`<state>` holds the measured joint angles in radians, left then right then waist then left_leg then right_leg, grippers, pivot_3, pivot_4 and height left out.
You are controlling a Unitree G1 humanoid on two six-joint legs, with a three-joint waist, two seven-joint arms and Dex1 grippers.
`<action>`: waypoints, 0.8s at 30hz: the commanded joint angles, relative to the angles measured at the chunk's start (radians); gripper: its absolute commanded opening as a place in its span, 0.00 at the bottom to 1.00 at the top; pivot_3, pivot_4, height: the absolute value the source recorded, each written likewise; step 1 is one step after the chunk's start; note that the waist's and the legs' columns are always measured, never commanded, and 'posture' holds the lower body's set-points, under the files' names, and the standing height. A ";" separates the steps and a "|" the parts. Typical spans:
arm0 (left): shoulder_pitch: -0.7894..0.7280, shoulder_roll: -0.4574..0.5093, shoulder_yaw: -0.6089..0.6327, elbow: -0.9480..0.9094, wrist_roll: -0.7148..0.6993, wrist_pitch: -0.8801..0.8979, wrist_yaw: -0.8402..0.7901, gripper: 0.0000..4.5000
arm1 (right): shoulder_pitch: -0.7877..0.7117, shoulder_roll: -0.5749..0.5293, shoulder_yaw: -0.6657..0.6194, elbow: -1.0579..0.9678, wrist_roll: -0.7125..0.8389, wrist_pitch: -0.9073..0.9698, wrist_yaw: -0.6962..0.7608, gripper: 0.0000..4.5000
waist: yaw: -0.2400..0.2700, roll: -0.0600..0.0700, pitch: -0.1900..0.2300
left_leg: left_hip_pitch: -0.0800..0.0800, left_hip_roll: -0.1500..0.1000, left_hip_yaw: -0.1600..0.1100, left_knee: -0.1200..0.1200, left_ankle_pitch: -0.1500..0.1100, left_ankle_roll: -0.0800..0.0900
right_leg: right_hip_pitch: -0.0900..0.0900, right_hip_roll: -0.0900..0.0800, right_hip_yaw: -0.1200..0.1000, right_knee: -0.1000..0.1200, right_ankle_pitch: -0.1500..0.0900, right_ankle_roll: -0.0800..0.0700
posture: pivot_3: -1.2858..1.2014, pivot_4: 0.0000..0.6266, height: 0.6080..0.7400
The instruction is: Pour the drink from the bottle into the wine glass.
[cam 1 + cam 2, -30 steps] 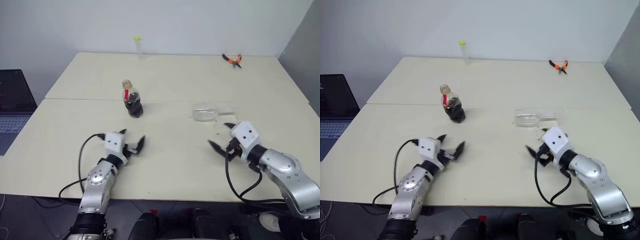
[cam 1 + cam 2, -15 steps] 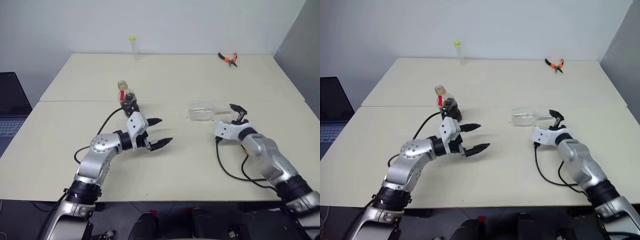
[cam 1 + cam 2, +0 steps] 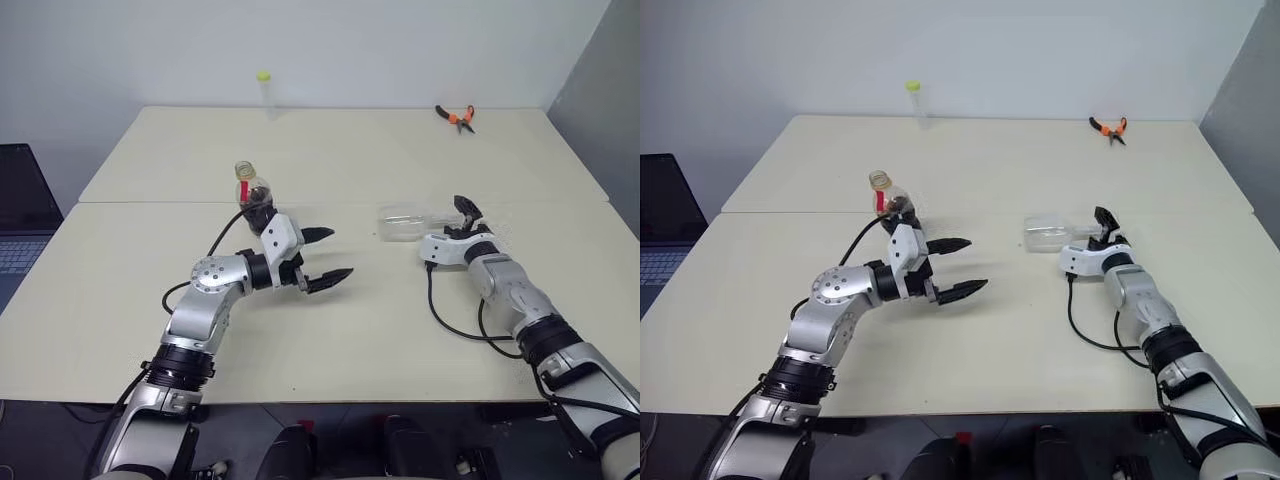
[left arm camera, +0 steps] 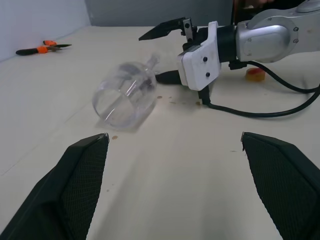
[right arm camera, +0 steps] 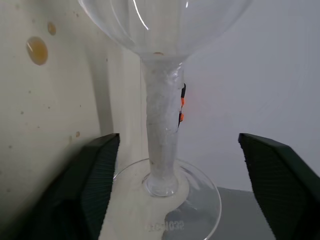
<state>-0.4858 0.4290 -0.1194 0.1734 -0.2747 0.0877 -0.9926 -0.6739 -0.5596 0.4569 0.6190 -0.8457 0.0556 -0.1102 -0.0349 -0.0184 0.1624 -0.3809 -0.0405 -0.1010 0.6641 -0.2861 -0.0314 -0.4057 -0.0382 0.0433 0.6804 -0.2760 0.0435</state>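
Observation:
The wine glass (image 3: 404, 223) lies on its side at the table's right of centre, its bowl towards the middle. My right gripper (image 5: 178, 137) is open with the glass's stem (image 5: 160, 130) between its fingers and a gap on each side. The bottle (image 3: 250, 188) stands upright left of centre with no cap on, and the dark drink (image 3: 902, 208) fills its belly. My left gripper (image 3: 325, 256) hovers open and empty just right of the bottle, pointing at the glass (image 4: 125, 92).
A thin yellow-capped tube (image 3: 264, 88) stands at the far edge, and orange pliers (image 3: 459, 117) lie at the far right. A laptop (image 3: 15, 215) sits off the table's left. Brown drops (image 5: 38, 50) dot the table by the glass. A small yellow-and-red cap (image 4: 256, 74) lies beyond my right arm.
My right arm reached forward, rolled its wrist and set its fingers on either side of the glass's stem. My left arm rose from the table's front and swung right, beside the bottle.

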 commanded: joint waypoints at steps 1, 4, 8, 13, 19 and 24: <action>-0.020 -0.008 0.017 0.022 0.007 -0.051 0.001 1.00 | -0.009 0.018 -0.001 0.027 -0.016 0.029 -0.030 0.63 | 0.000 0.000 0.000 | 0.000 0.000 0.000 0.000 0.000 0.000 | 0.000 0.000 0.000 0.000 0.000 0.000 | 0.52 0.24 1.00; -0.026 -0.015 0.022 0.073 0.013 -0.086 0.000 1.00 | -0.027 0.053 -0.008 0.063 -0.003 0.051 -0.038 0.40 | -0.004 -0.001 -0.001 | 0.000 0.000 0.000 0.000 0.000 0.000 | 0.000 0.000 0.000 0.000 0.000 0.000 | 0.52 0.24 1.00; -0.035 -0.022 0.027 0.110 0.014 -0.112 -0.002 1.00 | -0.048 0.064 -0.026 0.071 0.013 0.060 -0.044 0.07 | -0.018 -0.002 -0.002 | 0.001 0.001 0.000 0.000 0.000 0.000 | 0.000 0.001 0.000 0.001 0.000 0.000 | 0.52 0.24 1.00; -0.036 -0.016 0.041 0.116 0.011 -0.114 0.008 1.00 | -0.035 0.038 -0.056 0.008 0.033 0.058 -0.033 0.02 | -0.022 -0.002 -0.002 | 0.000 0.000 -0.001 0.000 0.000 0.000 | 0.000 0.000 0.000 0.000 0.000 0.000 | 0.52 0.24 1.00; 0.006 -0.002 0.110 0.095 -0.012 -0.132 0.055 1.00 | 0.090 0.036 -0.256 -0.323 0.256 0.018 0.049 0.02 | -0.020 -0.002 -0.002 | -0.002 0.000 -0.001 0.000 0.000 0.000 | -0.002 -0.001 0.000 0.000 0.000 0.000 | 0.52 0.24 1.00; 0.092 0.073 0.143 -0.019 -0.115 0.025 -0.044 1.00 | 0.228 0.174 -0.380 -0.511 0.571 -0.006 0.200 0.02 | -0.028 -0.002 -0.002 | -0.001 0.002 -0.001 -0.002 -0.002 0.003 | -0.002 0.000 0.000 0.000 0.000 0.000 | 0.52 0.24 1.00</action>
<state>-0.4050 0.4741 -0.0093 0.2089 -0.3567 0.0879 -1.0194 -0.4721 -0.4081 0.1086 0.1873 -0.3784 0.0756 0.0452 -0.0625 -0.0201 0.1607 -0.3821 -0.0383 -0.1045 0.6621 -0.2882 -0.0279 -0.4071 -0.0383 0.0418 0.6806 -0.2759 0.0433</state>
